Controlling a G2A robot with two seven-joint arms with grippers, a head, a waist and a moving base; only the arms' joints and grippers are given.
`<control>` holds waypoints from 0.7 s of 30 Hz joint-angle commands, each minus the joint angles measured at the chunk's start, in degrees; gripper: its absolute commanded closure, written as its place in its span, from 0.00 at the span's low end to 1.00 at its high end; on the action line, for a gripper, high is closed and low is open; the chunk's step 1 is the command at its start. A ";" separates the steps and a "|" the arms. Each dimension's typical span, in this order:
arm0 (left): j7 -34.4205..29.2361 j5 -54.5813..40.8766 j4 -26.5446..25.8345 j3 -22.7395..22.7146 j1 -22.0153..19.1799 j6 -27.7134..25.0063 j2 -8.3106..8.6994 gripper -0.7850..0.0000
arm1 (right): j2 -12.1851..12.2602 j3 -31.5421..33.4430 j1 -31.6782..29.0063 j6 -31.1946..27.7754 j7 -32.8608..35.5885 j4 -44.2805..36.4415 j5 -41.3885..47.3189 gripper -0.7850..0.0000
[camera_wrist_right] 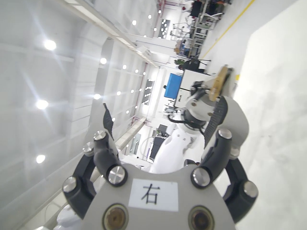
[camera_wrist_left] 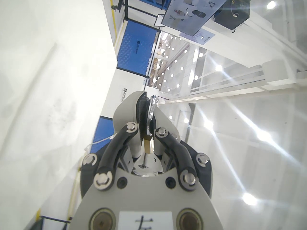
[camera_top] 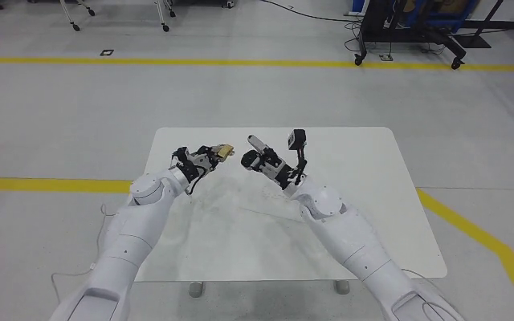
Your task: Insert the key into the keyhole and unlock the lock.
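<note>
left claw (camera_wrist_left: 150, 104) grips lock (camera_top: 223, 149), seemingly; right claw (camera_wrist_right: 165, 104) wide; white table (camera_top: 361, 217), grey floor (camera_top: 241, 88)

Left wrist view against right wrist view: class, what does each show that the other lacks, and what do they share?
Left wrist view: a close look between the jaws of the left gripper, shut on the lock, with a silver metal part pinched near the fingertips and the brass body deeper in. Right wrist view: the right gripper, jaws wide apart with nothing between them. Shared: the brass lock held in the left gripper, and the white table.
</note>
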 commanded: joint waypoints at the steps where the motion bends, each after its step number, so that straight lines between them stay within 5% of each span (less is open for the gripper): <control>1: -1.69 -2.93 0.34 0.28 0.03 3.34 -0.31 1.00 | -0.17 0.12 -0.28 -2.14 1.78 -1.01 2.39 0.00; 2: -2.32 -3.89 0.53 0.45 -0.01 4.58 -0.45 1.00 | -0.23 0.02 -0.12 -2.72 2.32 -0.99 2.12 0.09; 4: -2.73 -3.67 0.92 1.04 -0.38 5.87 -0.60 1.00 | -0.51 -0.64 0.21 -3.08 3.10 -0.72 2.23 0.44; 6: -3.22 -3.52 1.30 1.25 -0.71 5.89 -0.69 1.00 | -0.85 -1.52 0.99 -2.76 3.60 0.21 1.63 0.63; 7: -3.78 -4.30 1.56 1.13 -0.76 6.00 -0.76 1.00 | -1.04 -1.95 1.36 -2.78 3.82 0.62 1.45 0.97; 21: -5.43 -6.49 2.14 0.33 -0.67 5.68 -1.02 1.00 | -2.05 -2.87 3.55 -1.47 0.11 4.57 -6.55 1.00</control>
